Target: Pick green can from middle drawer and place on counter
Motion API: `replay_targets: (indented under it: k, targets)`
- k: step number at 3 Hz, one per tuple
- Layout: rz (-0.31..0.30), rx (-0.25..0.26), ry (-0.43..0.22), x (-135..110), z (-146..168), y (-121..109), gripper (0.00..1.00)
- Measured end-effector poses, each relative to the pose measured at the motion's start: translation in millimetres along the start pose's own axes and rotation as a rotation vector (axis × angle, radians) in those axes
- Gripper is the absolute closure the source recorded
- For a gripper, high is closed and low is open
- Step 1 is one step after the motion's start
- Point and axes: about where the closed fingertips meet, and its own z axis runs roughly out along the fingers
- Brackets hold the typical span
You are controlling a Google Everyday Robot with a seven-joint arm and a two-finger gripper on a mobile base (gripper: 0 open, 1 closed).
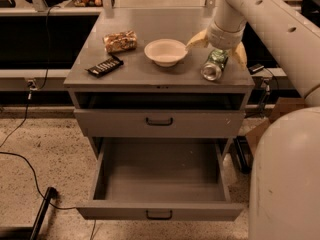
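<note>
A green can (214, 65) is seen lying on its side at the right front corner of a grey metal worktop (150, 74), its shiny silver end turned toward the camera. The pincer (216, 54) of a white robot arm (265, 19) is held directly over the can and is shown released, with its pale yellow fingers (196, 40) spread wide to either side. The finger nearer the bowl is clear of the can; whether the other one touches it cannot be told.

A white bowl (165, 51) is set upright near the middle of the worktop, just beside the can and apart from it. A tan wrapped snack packet (120, 41) is placed to the bowl's left, and a flat dark bar (105, 65) is laid at an angle nearer the front left edge.

Below the worktop, the upper drawer front (160, 121) is pictured pushed in, with a dark gap left above it. The drawer (160, 176) beneath is pulled far out, and only its bare grey floor is shown, with a small dark handle (159, 214) fixed to its front. The can is therefore found on the worktop and not in the drawer.

The robot's rounded white body (285, 179) is seen at the right edge, and a black cable (25, 164) is trailed across the speckled floor (45, 149) at left.
</note>
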Motion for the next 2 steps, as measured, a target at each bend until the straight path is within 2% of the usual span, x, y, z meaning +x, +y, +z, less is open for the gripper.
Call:
replay_targets:
  k: [1, 2]
  targets:
    - [0.003, -0.010, 0.006, 1.5, -0.2, -0.7, 0.00]
    - [0.068, 0.041, -0.001, 7.7, -15.2, 8.3, 0.00]
